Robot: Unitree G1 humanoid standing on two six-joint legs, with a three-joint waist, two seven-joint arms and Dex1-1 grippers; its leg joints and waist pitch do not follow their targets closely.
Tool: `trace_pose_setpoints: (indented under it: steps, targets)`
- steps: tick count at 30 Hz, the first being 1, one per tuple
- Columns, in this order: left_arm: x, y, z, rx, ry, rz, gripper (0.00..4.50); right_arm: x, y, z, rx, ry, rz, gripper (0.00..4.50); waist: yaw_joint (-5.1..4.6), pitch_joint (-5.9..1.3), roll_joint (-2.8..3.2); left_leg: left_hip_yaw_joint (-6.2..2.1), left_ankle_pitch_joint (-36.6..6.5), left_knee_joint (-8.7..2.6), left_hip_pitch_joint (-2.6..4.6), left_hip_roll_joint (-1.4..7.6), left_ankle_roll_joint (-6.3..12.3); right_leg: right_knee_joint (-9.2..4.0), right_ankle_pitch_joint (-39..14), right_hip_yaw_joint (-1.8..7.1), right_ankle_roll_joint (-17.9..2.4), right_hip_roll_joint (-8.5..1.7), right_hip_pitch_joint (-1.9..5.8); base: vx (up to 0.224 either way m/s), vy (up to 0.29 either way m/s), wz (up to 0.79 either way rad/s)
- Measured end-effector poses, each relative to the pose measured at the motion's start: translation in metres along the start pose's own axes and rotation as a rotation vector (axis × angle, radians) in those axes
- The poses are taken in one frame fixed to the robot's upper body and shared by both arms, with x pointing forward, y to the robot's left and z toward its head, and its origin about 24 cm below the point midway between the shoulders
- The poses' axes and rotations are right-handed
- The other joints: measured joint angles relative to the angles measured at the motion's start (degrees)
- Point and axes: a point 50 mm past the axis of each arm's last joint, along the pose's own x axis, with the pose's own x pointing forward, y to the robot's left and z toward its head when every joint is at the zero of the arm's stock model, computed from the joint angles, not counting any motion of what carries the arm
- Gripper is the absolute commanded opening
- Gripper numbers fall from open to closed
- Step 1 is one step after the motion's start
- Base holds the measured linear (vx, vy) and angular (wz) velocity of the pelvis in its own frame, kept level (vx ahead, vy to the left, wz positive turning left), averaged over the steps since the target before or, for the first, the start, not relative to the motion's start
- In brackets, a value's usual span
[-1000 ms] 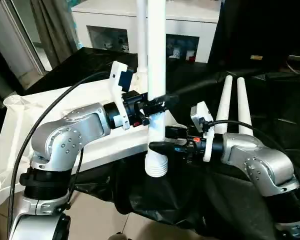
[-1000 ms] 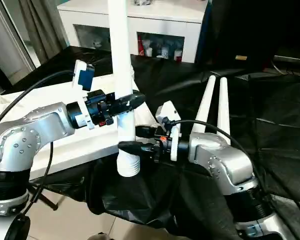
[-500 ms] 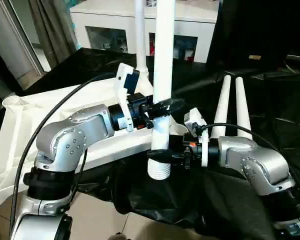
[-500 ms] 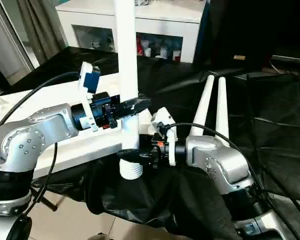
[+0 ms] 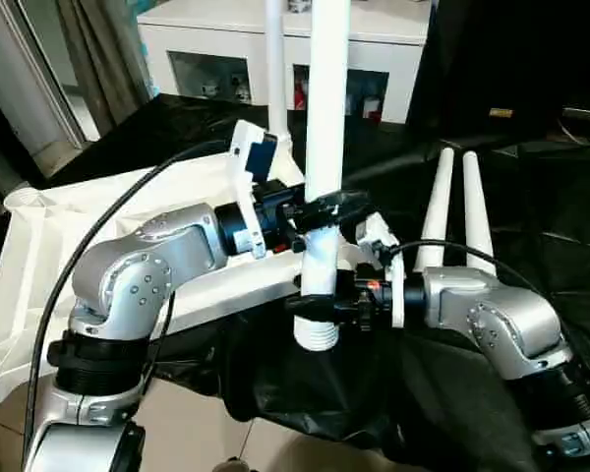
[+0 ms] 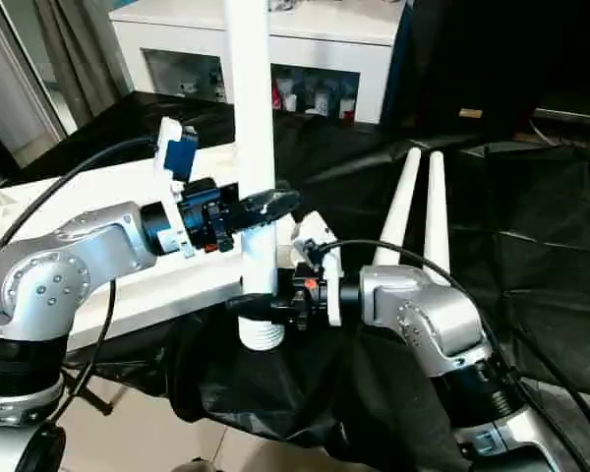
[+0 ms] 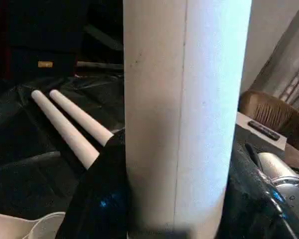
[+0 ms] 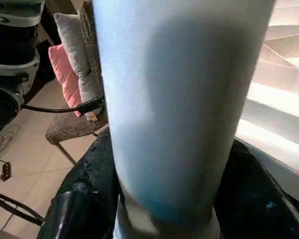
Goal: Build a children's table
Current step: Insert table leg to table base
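While my left gripper (image 5: 320, 209) pinches the upright leg (image 5: 324, 128), my right gripper (image 5: 320, 298) clamps it just below.

You are gripping the upright leg (image 5: 324, 128) with both grippers: left gripper (image 5: 320, 210) above, right gripper (image 5: 320, 303) just above its ribbed end.

The upright leg (image 5: 324, 147) stands mid-scene, blocking passage between the two arms; the left pincer (image 5: 320, 211) clamps it from nine o'clock and the right pincer (image 5: 315, 303) grips it lower, from three o'clock. Behind it at twelve o'clock a second leg (image 5: 274, 59) rises from the tabletop (image 5: 39, 256). At two o'clock two loose legs (image 5: 452, 211) lie side by side on the black cloth (image 5: 541, 216), with open cloth further toward three o'clock.
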Motion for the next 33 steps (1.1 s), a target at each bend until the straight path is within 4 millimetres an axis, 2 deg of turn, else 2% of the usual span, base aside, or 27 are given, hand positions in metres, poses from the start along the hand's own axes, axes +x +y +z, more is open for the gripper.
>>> trace_pose_setpoints:
  steps: [5,13,14,15,21,28,31,33]
  targets:
    - [0.000,0.000,0.000,0.000,0.001,0.001,1.83,0.000,0.000,0.000,0.000,-0.001,0.004,1.97,0.00,-0.01,0.02,-0.01,0.0,0.00,0.00,0.00,0.00,0.00,0.0,0.00,0.0,0.00,0.00,0.000,0.000,0.00]
    - [-0.002,0.000,-0.002,0.013,0.000,0.007,1.83,0.001,0.001,-0.001,0.002,-0.003,0.003,1.95,-0.03,-0.01,0.02,-0.01,0.0,0.00,0.00,0.00,0.00,-0.01,0.0,0.00,0.0,0.00,0.00,0.000,0.000,0.00]
    - [-0.003,0.000,-0.003,0.007,-0.004,0.012,2.39,0.001,0.001,-0.002,0.005,-0.004,0.002,1.94,-0.02,-0.01,0.02,-0.01,0.0,0.00,0.00,0.00,0.00,-0.01,0.0,0.00,0.0,0.00,0.00,0.000,0.000,0.00]
    - [-0.004,0.001,-0.004,0.000,-0.006,0.017,2.53,0.002,0.001,-0.003,0.010,-0.005,0.001,1.94,-0.02,-0.01,0.02,0.00,0.0,0.00,0.00,0.00,0.00,-0.01,0.0,0.00,0.0,0.00,0.00,0.000,0.000,0.00]
    - [-0.008,0.002,-0.003,0.042,-0.034,0.062,2.75,-0.005,-0.002,-0.006,0.030,-0.028,-0.047,1.93,-0.02,0.00,0.00,0.00,0.0,0.00,0.00,0.00,0.00,-0.01,0.0,0.00,0.0,0.00,0.00,0.000,0.000,0.00]
    - [-0.009,-0.001,0.004,0.069,-0.160,0.068,2.75,-0.005,-0.003,0.000,0.005,-0.111,-0.069,1.93,-0.06,-0.01,-0.01,0.00,0.0,0.00,0.00,0.01,0.00,-0.01,0.0,0.00,0.0,0.00,0.00,0.000,0.000,0.00]
    - [-0.014,0.003,0.004,0.109,-0.193,0.147,2.75,-0.009,-0.005,0.002,-0.019,-0.175,-0.146,1.93,-0.07,-0.01,-0.01,0.00,0.0,0.00,-0.01,0.01,0.00,-0.02,0.0,0.00,0.0,0.00,0.00,0.000,0.000,0.00]
    - [-0.027,0.014,0.006,0.175,-0.214,0.320,2.75,-0.015,-0.013,0.007,-0.061,-0.210,-0.298,1.93,-0.30,-0.01,-0.03,0.01,0.0,0.00,-0.02,0.01,-0.02,-0.01,0.0,0.00,0.1,0.00,-0.05,0.000,0.000,0.00]
